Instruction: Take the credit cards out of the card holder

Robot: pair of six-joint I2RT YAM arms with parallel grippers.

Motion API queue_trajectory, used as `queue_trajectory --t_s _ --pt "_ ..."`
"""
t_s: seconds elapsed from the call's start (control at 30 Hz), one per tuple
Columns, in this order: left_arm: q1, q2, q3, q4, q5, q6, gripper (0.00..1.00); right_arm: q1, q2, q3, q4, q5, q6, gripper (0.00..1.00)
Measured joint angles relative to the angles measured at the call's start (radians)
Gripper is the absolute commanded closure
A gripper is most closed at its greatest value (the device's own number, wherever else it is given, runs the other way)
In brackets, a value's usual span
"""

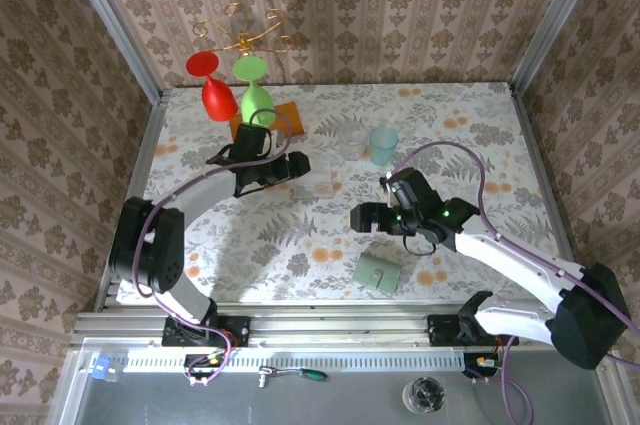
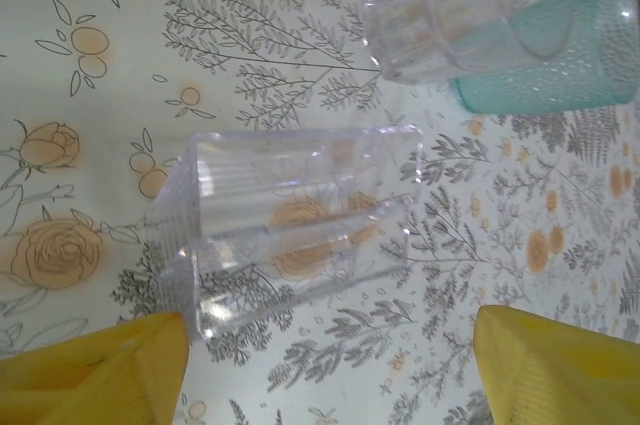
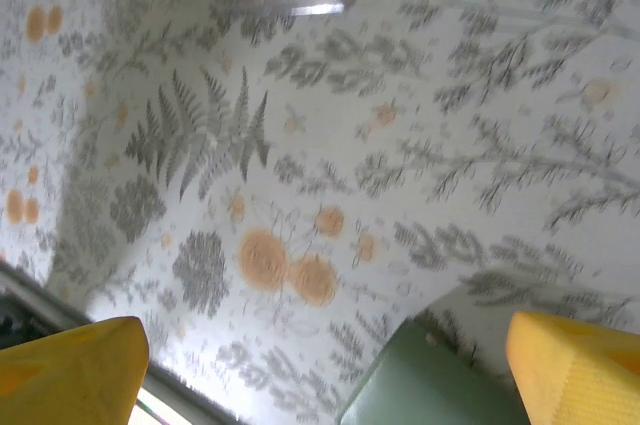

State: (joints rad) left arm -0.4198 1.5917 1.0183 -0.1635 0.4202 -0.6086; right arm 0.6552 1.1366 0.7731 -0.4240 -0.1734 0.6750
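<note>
A small sage-green squarish card holder (image 1: 377,272) lies closed and flat on the flowered table (image 1: 450,115), just beside the right gripper (image 3: 325,375), whose yellow fingers (image 3: 70,365) stand wide apart. The left gripper (image 2: 330,365), also apart, faces a clear square plastic box (image 2: 290,235). Pinching the thin, flat holder may only slide it away.

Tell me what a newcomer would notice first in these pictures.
The red wine glass and green wine glass at the far left of the table, feet up under a gold wire stand, catch the eye first. Next comes the sage-green card holder lying flat near the front edge, just on the near side of the open right hand. The left hand, open too, faces a clear plastic container at mid-table.
</note>
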Motion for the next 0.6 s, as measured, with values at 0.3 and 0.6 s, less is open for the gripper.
queue_trajectory --t_s 0.3,0.6 --pt "-0.108 -0.106 -0.078 0.007 -0.026 -0.002 0.24 0.175 -0.124 -0.206 0.023 -0.016 0.169 0.07" --pt "-0.182 -0.120 -0.104 0.040 -0.047 -0.027 0.24 0.328 -0.098 -0.262 0.099 -0.019 0.269 0.06"
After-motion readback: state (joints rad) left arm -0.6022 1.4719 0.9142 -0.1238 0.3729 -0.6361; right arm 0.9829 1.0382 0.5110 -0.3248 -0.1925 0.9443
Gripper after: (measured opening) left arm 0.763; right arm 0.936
